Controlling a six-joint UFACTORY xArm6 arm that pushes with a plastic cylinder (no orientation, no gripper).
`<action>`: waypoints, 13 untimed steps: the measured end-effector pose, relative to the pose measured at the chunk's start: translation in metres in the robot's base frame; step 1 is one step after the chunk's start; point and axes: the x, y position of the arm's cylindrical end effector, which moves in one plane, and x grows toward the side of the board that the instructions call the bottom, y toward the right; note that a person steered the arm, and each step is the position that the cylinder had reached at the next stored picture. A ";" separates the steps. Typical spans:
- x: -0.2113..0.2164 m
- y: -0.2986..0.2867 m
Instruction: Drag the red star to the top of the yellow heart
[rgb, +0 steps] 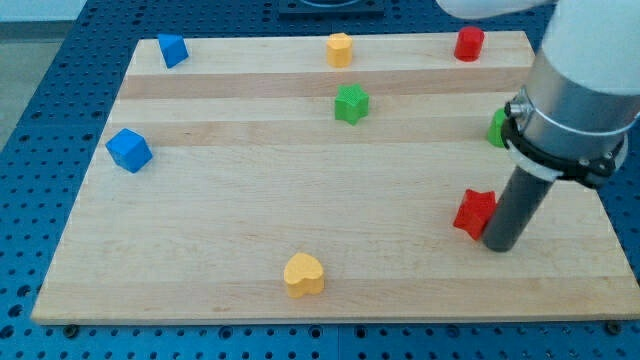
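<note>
I can read no text, label, brand, number or sign anywhere in this view. The pale wooden counter (300, 220) shows only its bare grain, and the small coloured blocks on it carry plain faces without any lettering or marks. The dark rod and the grey collar of my arm above it bear no writing that I can make out either.

Arm at the view's right, rod upright, my tip (499, 244) on the table
</note>
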 end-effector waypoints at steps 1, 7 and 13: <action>-0.010 -0.005; -0.040 -0.059; -0.040 -0.108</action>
